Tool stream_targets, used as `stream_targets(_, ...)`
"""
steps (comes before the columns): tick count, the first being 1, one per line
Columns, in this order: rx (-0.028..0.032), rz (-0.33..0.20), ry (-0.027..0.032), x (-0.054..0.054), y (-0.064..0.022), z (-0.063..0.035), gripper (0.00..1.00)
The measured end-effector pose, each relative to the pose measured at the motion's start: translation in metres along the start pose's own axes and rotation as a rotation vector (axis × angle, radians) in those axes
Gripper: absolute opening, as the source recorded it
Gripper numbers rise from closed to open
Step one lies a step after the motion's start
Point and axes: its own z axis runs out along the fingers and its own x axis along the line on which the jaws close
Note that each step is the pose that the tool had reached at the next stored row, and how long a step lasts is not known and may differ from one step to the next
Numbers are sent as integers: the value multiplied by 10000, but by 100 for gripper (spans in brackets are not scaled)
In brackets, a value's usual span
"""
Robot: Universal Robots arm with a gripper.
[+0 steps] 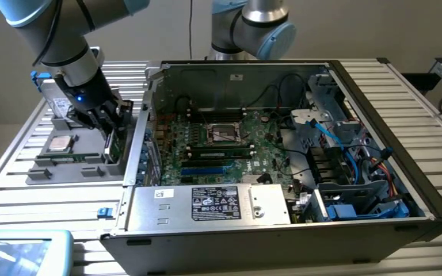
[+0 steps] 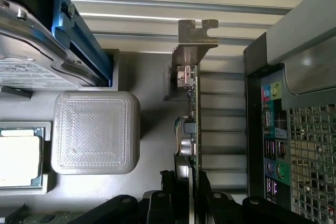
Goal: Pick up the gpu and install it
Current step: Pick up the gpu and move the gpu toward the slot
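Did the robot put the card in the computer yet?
Not yet. Only grasping it looks finished. The gripper is down at the gpu, which stands on edge in the gray holder beside the open computer. Lifting it and fitting it inside are left.

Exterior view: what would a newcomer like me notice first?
The big open computer case in the middle, with its motherboard laid bare. At the exterior view's left, the gripper is down at the gpu, which stands on edge in a grey tray beside the case.
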Motion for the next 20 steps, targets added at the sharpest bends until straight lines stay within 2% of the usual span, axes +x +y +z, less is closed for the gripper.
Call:
stream_targets(6, 1, 0, 2, 0, 0, -7, 28)
stream_targets(20, 0, 3, 1, -41, 73, -634, 28)
